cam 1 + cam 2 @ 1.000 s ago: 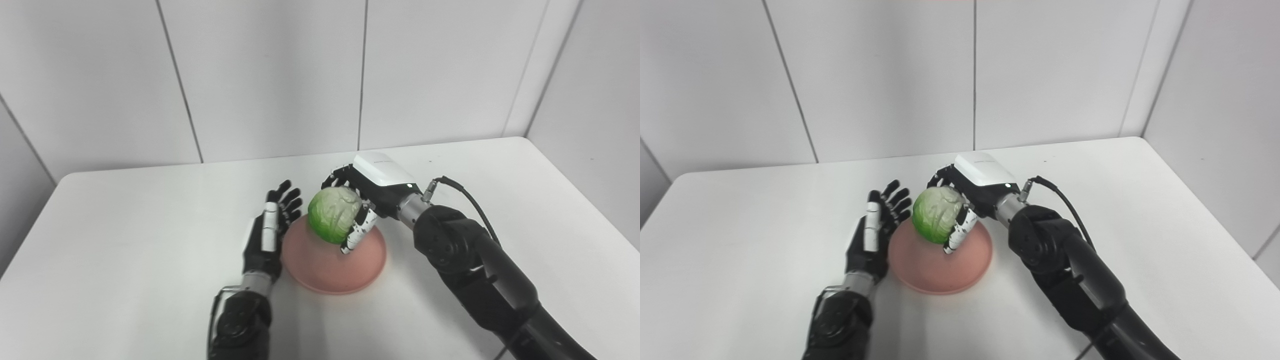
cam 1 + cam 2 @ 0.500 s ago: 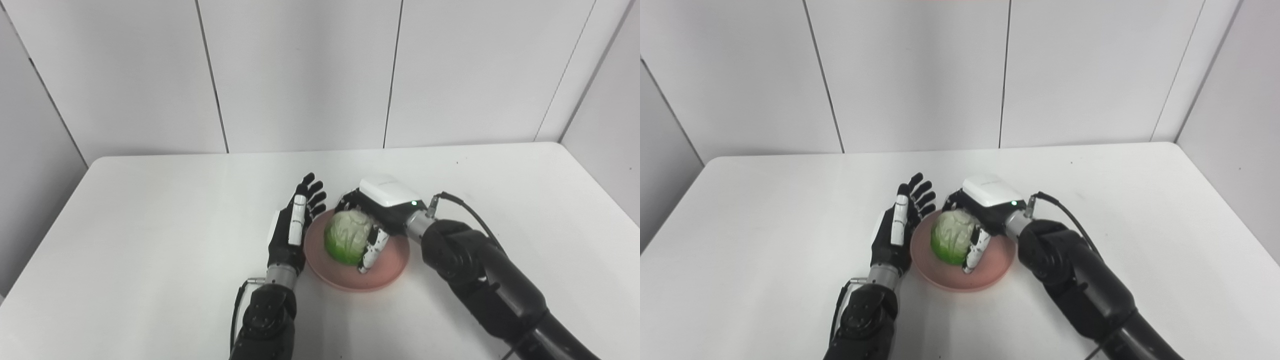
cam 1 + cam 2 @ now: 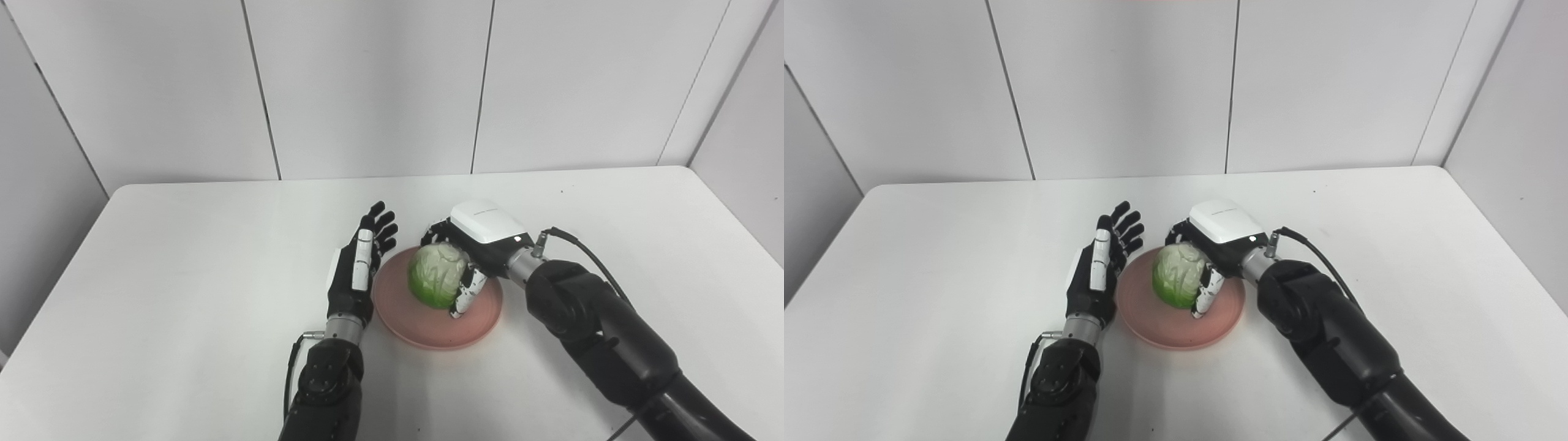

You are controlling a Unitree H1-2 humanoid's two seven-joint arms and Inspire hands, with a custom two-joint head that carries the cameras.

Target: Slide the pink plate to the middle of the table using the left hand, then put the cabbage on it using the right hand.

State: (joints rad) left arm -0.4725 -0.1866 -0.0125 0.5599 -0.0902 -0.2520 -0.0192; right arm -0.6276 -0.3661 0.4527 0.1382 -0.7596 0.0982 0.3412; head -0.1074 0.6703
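Note:
The pink plate (image 3: pixel 429 327) lies near the middle of the white table (image 3: pixel 184 275). A green cabbage (image 3: pixel 436 282) rests on the plate's middle. My right hand (image 3: pixel 474 254) is wrapped around the cabbage from the right and behind, fingers closed on it. My left hand (image 3: pixel 361 269) stands on edge just left of the plate with its fingers straight and apart, holding nothing; whether it touches the rim I cannot tell. The same shows in the right eye view: the plate (image 3: pixel 1164 324), the cabbage (image 3: pixel 1179 282), the right hand (image 3: pixel 1216 245), the left hand (image 3: pixel 1099 266).
A black cable (image 3: pixel 582 248) loops off my right wrist above the table. White wall panels (image 3: pixel 367 86) stand behind the table's far edge, and another wall closes the right side. Bare tabletop spreads to the left and right of the plate.
The camera has shifted, so the whole picture moved. My right hand has lowered the cabbage down onto the plate and still holds it. The left hand stays beside the plate.

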